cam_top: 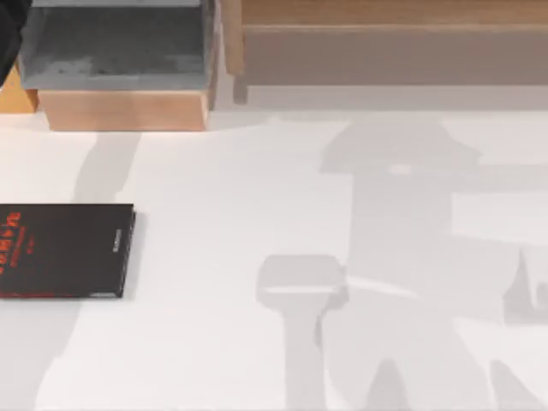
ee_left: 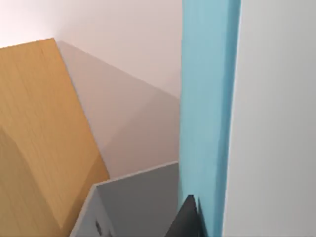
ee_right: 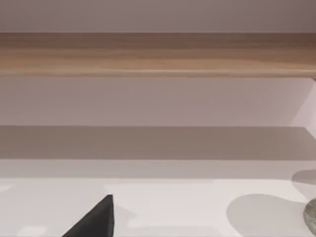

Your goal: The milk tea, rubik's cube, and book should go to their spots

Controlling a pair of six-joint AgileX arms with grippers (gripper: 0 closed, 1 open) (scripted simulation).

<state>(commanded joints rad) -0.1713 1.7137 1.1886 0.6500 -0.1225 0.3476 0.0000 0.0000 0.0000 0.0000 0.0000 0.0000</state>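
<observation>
Your left gripper (ee_left: 190, 217) appears to clamp the thick teal-blue book (ee_left: 207, 98) upright above the grey-lined wooden bin (cam_top: 120, 51); a tilted release could catch its rim; right arm's jaws: cannot tell.

Worktop (cam_top: 257, 257): plain white, with soft grey shadows across its right half. Thin book (cam_top: 64, 250) at the left edge: black cover, red lettering, small pale print along the spine side. Box (cam_top: 120, 51) at the back-left corner: light wood walls, grey inside. Shelf board (cam_top: 385, 34) along the back edge: brown wood grain. Left wrist view: book (ee_left: 207, 108), plain teal-blue cover.
</observation>
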